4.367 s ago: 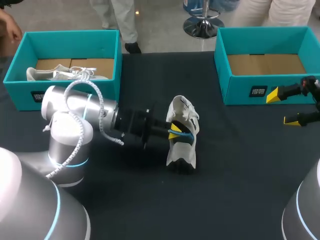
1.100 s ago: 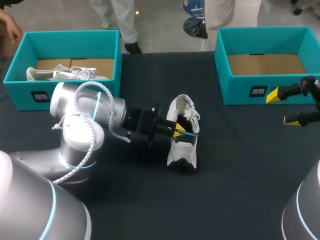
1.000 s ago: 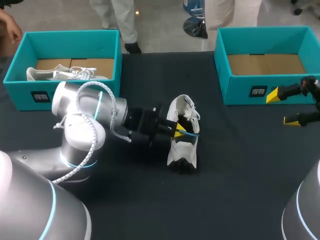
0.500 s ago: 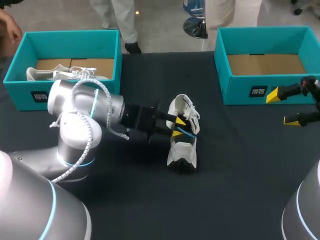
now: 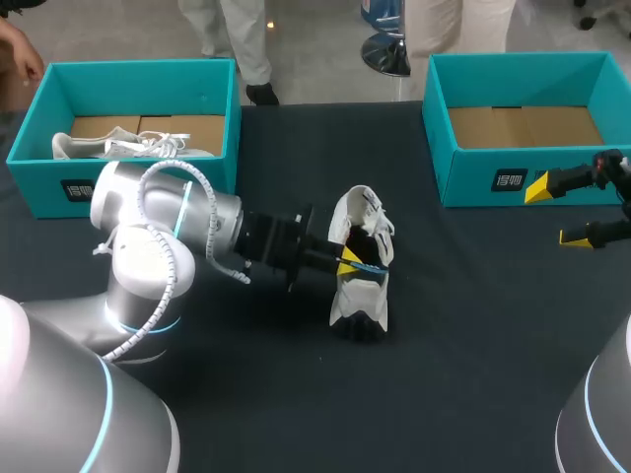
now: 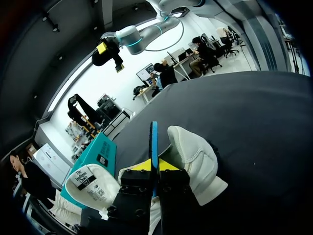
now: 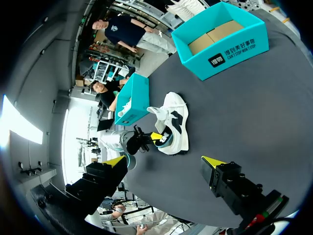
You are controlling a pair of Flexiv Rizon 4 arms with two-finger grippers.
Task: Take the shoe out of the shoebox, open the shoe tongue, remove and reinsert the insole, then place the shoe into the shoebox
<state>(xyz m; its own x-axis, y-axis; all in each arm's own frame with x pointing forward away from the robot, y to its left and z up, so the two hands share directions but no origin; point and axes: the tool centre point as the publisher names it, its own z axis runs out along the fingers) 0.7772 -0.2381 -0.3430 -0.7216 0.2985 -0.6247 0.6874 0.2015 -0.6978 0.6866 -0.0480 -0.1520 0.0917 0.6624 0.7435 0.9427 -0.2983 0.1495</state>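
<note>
A white shoe [image 5: 360,286] with black patches stands on its sole in the middle of the dark table. My left gripper [image 5: 349,262] reaches into the shoe's opening from the left and is shut on the thin blue insole [image 5: 371,267]. In the left wrist view the insole [image 6: 154,143] stands edge-on between the yellow tips of the left gripper [image 6: 156,166], with the shoe's heel collar [image 6: 195,155] beside it and the tongue [image 6: 92,182] folded back. My right gripper [image 5: 559,212] hangs open at the far right, in front of the right shoebox [image 5: 473,168]. The shoe [image 7: 172,125] lies well ahead of the right gripper [image 7: 164,161].
A teal shoebox [image 5: 39,182] at the back left holds another white shoe [image 5: 133,146]. The right shoebox holds only its brown cardboard floor [image 5: 523,126]. Bare dark table [image 5: 463,345] lies between the shoe and my right gripper.
My left gripper opened briefly inside the shoe and has shut again on the blue insole. The left arm shifted slightly. The right arm has not moved.
</note>
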